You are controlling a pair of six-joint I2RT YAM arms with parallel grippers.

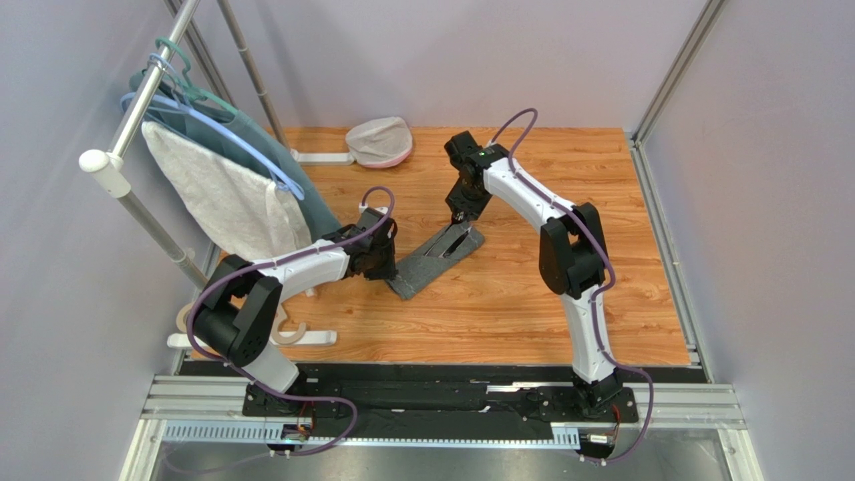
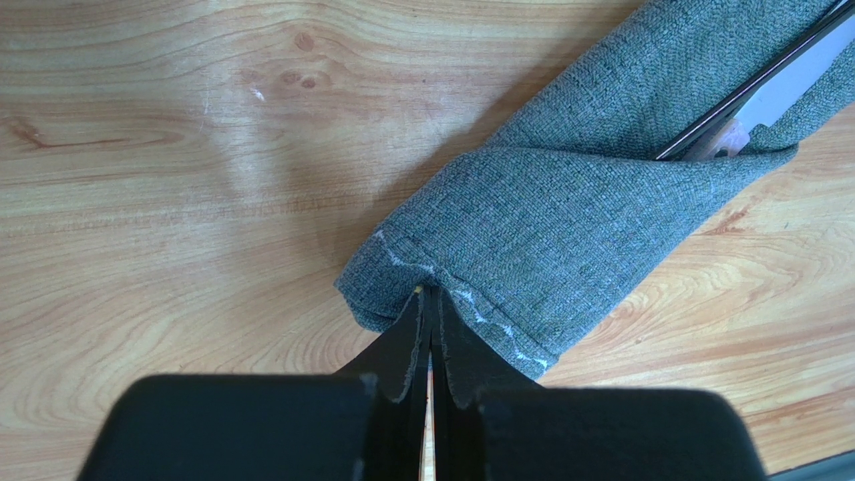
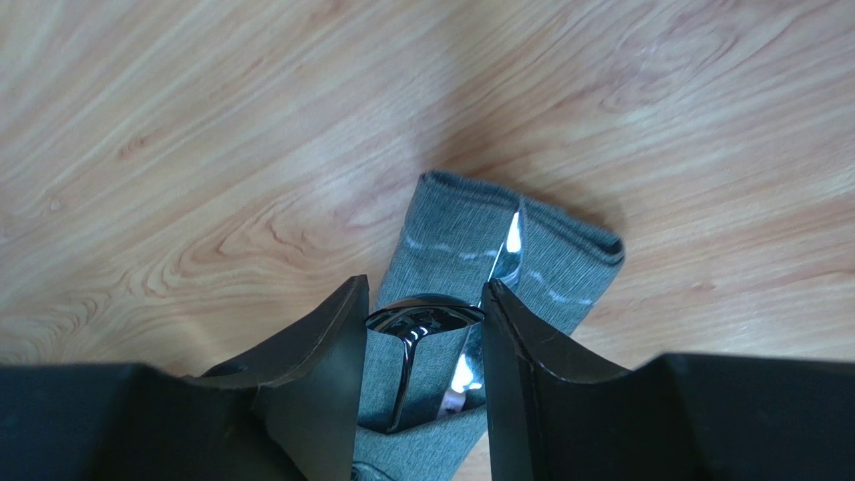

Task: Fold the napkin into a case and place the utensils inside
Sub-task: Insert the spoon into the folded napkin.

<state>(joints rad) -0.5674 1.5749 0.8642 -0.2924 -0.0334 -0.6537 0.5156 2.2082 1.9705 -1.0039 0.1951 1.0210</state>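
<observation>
The napkin (image 1: 416,273) is folded into a narrow dark grey case (image 2: 562,230). The case is laid flat and diagonally on the wooden tabletop (image 1: 522,301), between the two arms. A pale stitched line is visible along its end edges.

The left end effector (image 2: 430,297) is positioned at the end of the case nearer the arm bases. Its jaws are pressed fully together, and the fingertips are in contact with the stitched edge of the fabric. Whether a layer of cloth is pinched between them cannot be told.

The right end effector (image 3: 425,286) is positioned over the far end of the case. Its jaws are set partway apart and are closed against both sides of the bowl of a black spoon (image 3: 421,319). The spoon handle is tucked under a diagonal fold of the case. A silver metal utensil (image 3: 513,238) is lodged just beside the spoon and is partly covered by the fabric.

A white towel (image 1: 226,200) is hung on a rack beyond the near end of the case, on the left arm's side. A pale round object (image 1: 379,140) is located well beyond the far end of the case.
</observation>
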